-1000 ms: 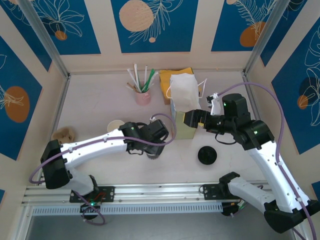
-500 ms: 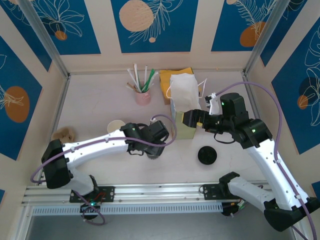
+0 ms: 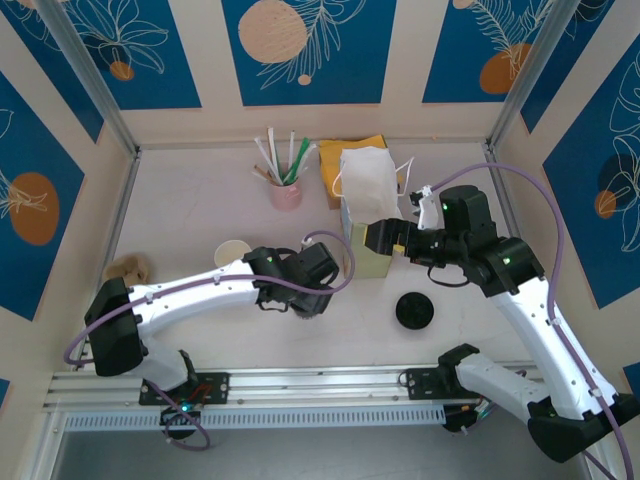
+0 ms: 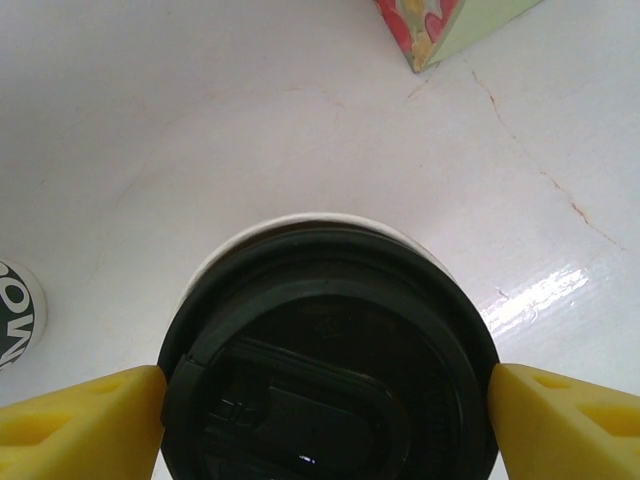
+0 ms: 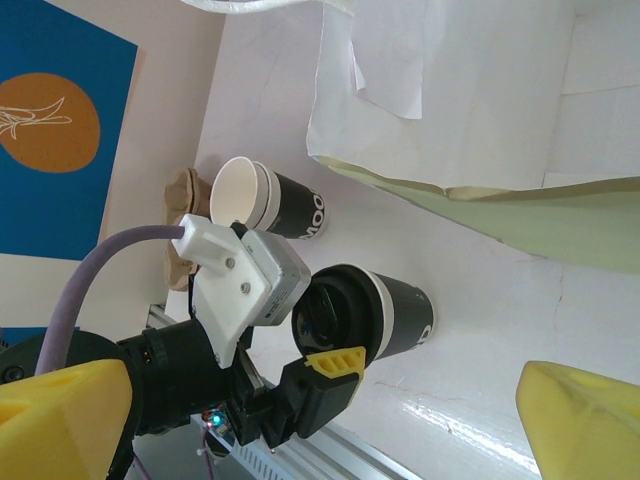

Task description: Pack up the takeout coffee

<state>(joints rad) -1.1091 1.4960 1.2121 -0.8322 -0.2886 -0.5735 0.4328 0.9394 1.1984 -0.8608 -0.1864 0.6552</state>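
Since a second ago the left arm has eased slightly downward, and the right claw [image 3: 368, 238] has stayed almost still beside the paper bag [image 3: 364, 262]. Nothing on the surface [image 3: 190, 210] has shifted.

Count:
- three dark-banded cups, the takeout coffee [image 5: 392, 312] and two nested open cups [image 3: 231, 251]
- two black lids, one fitted and one loose lid [image 3: 414, 310]
- one bag
- one pink cup of straws [image 3: 286, 192]

The takeout coffee stands upright just left of the bag. It is white above and dark below, and is capped by its round black lid [image 4: 330, 340].

The left claw [image 4: 330, 395] straddles that lid, with its yellow fingers [image 4: 90, 415] right against the rim. I cannot tell whether they are pinching it. The right claw is spread wide and holds nothing.
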